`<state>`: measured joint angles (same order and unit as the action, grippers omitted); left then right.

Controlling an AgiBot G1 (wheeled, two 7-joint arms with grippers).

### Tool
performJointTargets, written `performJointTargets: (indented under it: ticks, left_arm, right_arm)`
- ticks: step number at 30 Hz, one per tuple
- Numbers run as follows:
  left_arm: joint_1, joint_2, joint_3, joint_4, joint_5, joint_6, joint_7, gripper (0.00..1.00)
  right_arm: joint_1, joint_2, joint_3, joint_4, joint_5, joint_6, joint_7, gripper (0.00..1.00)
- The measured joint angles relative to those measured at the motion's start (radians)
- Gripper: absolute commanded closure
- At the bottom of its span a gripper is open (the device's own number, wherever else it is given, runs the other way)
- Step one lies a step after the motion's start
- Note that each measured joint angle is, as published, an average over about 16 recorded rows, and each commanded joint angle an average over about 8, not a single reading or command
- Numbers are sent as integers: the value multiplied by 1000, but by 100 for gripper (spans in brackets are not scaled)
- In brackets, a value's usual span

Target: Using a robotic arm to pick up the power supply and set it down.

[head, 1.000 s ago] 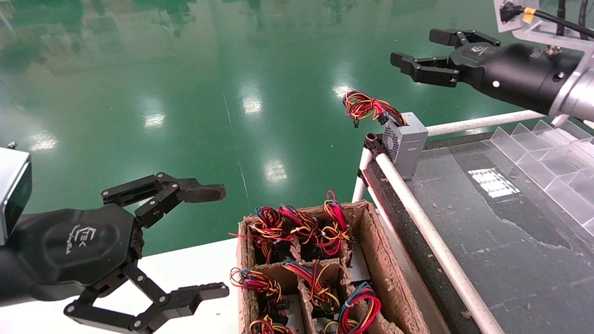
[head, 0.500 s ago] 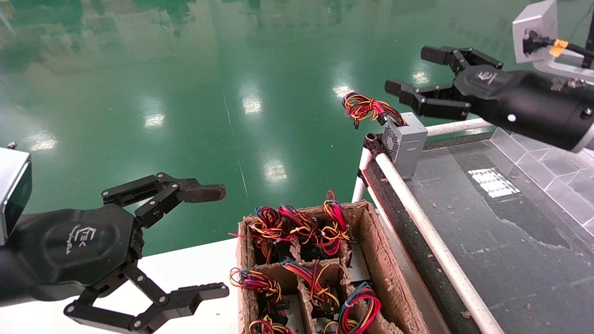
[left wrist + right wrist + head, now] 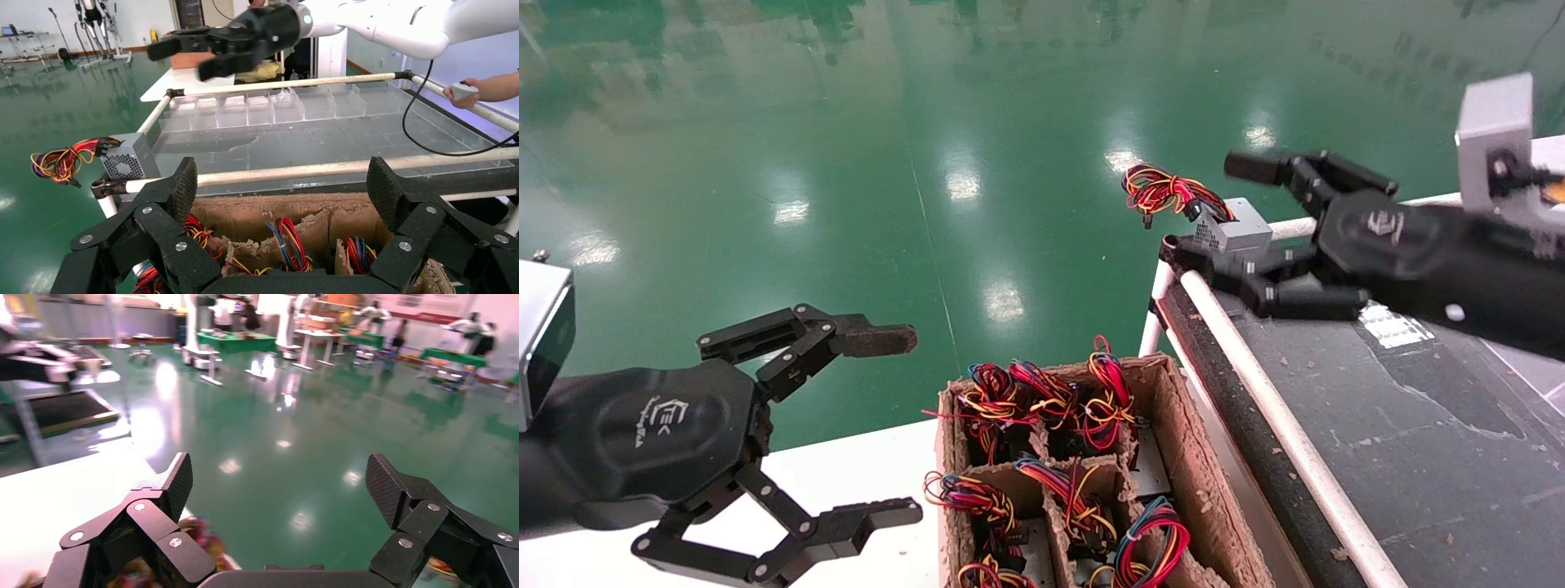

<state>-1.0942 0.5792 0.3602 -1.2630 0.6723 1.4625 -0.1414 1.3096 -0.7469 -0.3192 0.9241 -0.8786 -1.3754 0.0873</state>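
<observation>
While right tool [image 3: 1214, 214] spread is above and clear of power supply [image 3: 1238, 234], lower casing hidden, left tool [image 3: 911, 425] released

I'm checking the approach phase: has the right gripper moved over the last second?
Yes. The right gripper, open, has moved sideways at about the same height, with its fingers now above and clear of the power supply on the table corner.

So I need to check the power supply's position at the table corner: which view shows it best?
The left wrist view: the power supply stands unobstructed at the table corner, vent grille and wires plain. The head view shows it partly hidden by the right gripper, whose open fingers are above it, nearer the camera. The right wrist view shows only blurred wires.
</observation>
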Motion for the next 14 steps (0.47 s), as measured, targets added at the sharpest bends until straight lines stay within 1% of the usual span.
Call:
performJointTargets:
  ticks: [7,14]
  left_arm:
    - [0,0,0,0,0,0,0,0]
    - [0,0,0,0,0,0,0,0]
  right_arm:
    - [-98,57,17,151,62,-50,42,0]
    - [-147,85,25,226,93,-75,63,0]
